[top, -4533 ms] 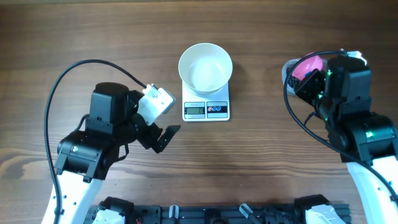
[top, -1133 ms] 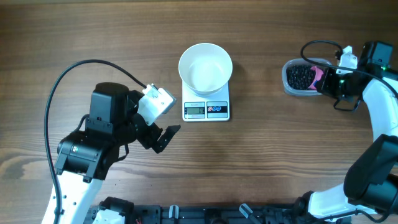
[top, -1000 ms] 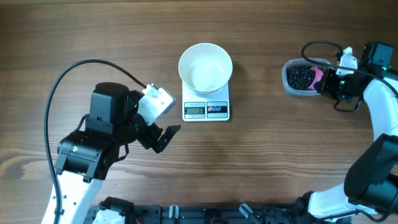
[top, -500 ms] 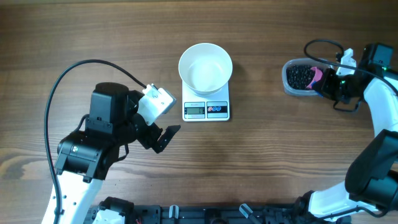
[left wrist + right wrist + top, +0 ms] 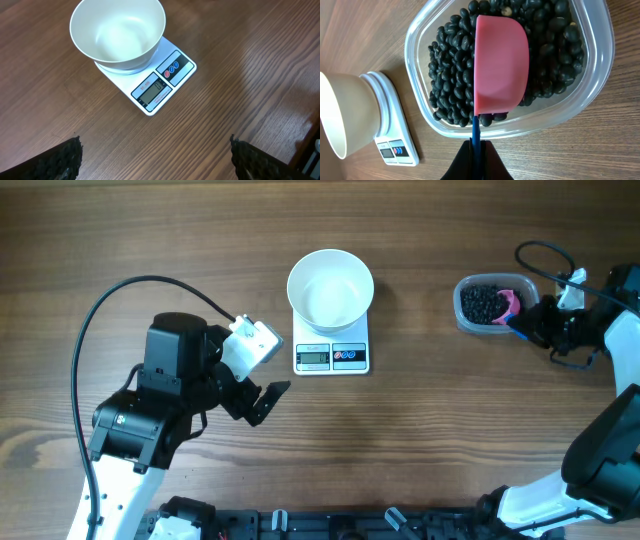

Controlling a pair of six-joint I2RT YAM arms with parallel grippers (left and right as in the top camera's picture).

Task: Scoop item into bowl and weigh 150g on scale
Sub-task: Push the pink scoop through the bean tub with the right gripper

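The left gripper [image 5: 264,402] is raised on the left with its jaws spread wide, apart from the scale [image 5: 332,357] that carries the white bowl [image 5: 330,288]. Far right, the black beans [image 5: 482,302] lie in a clear tub [image 5: 462,318] — the right gripper [image 5: 522,323] pinches the handle of a pink scoop [image 5: 507,301] over them.

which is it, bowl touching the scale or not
Touching. The left wrist view shows the bowl sitting directly on the scale, its base on the platform with no gap.

A wooden table [image 5: 420,440] is seen, with a scale [image 5: 332,357] set at its middle and a clear tub [image 5: 460,308] placed toward the right edge.
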